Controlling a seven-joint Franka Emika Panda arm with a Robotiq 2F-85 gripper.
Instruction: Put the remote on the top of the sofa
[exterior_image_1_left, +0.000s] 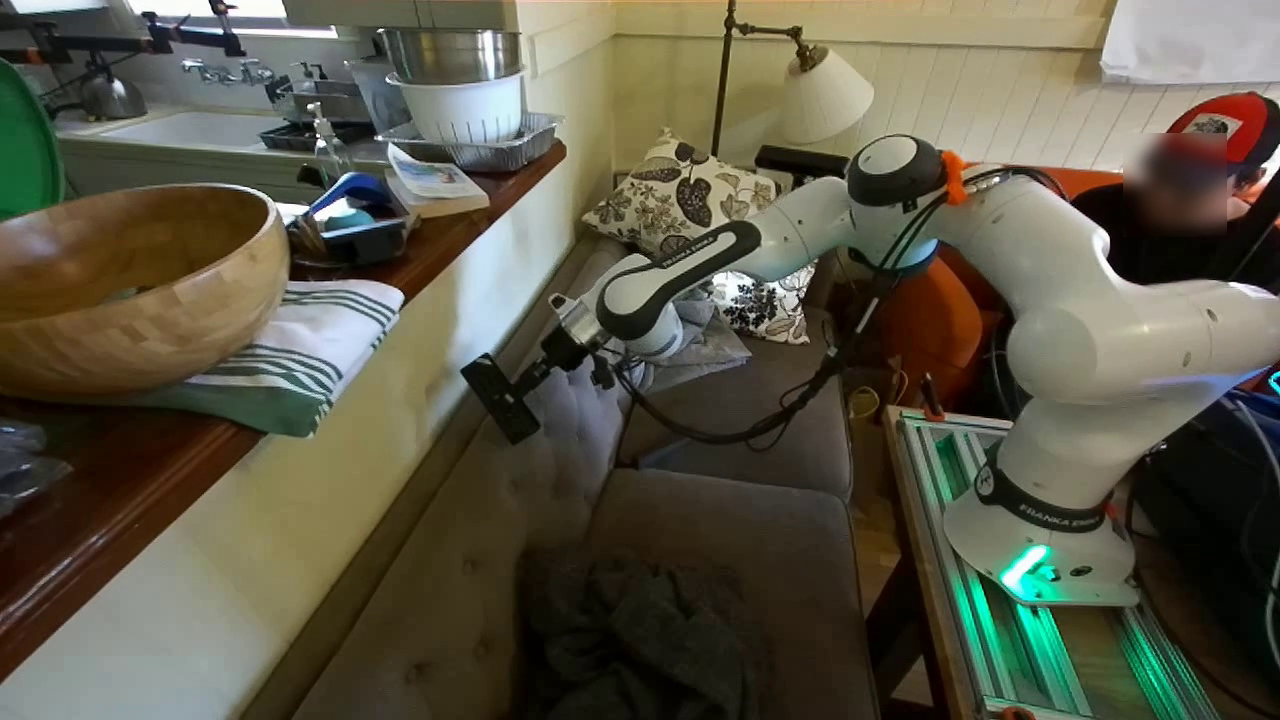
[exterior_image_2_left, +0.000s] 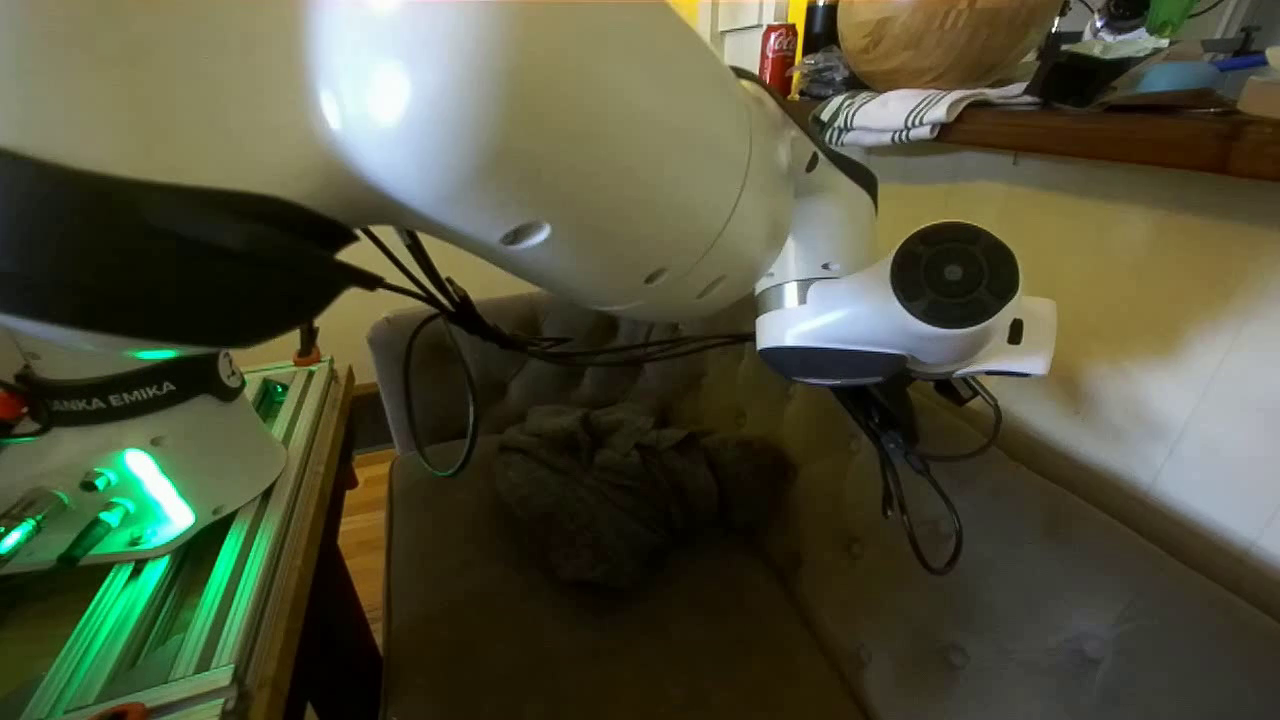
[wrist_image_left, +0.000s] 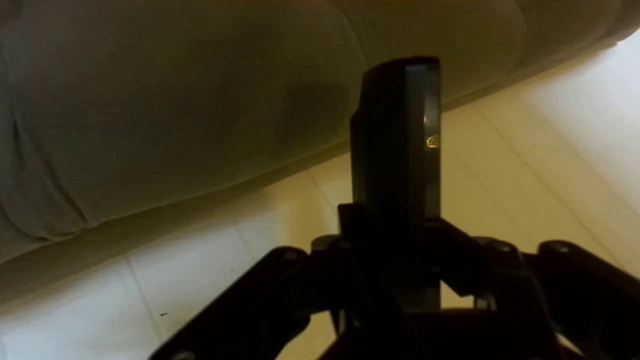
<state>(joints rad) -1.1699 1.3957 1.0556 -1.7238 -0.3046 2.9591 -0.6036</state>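
Note:
The black oblong remote (exterior_image_1_left: 500, 398) is in the jaws of my gripper (exterior_image_1_left: 532, 376), which is shut on it. The remote is held tilted in the air over the top of the sofa's tufted backrest, close to the wall. In the wrist view the remote (wrist_image_left: 392, 135) points up the picture between the dark fingers (wrist_image_left: 390, 245). The grey-brown sofa (exterior_image_1_left: 740, 505) runs along the wall; it also shows in an exterior view (exterior_image_2_left: 1000, 620) and in the wrist view (wrist_image_left: 175, 110). In that exterior view the remote and fingertips are hidden behind the wrist.
A cream wall (exterior_image_1_left: 400, 400) rises behind the sofa to a wooden ledge (exterior_image_1_left: 150, 500) bearing a wooden bowl (exterior_image_1_left: 140, 290) and striped towel (exterior_image_1_left: 320, 350). A dark blanket (exterior_image_1_left: 650, 630) lies on the seat. Patterned pillows (exterior_image_1_left: 690, 195) and a lamp (exterior_image_1_left: 825, 95) are at the far end.

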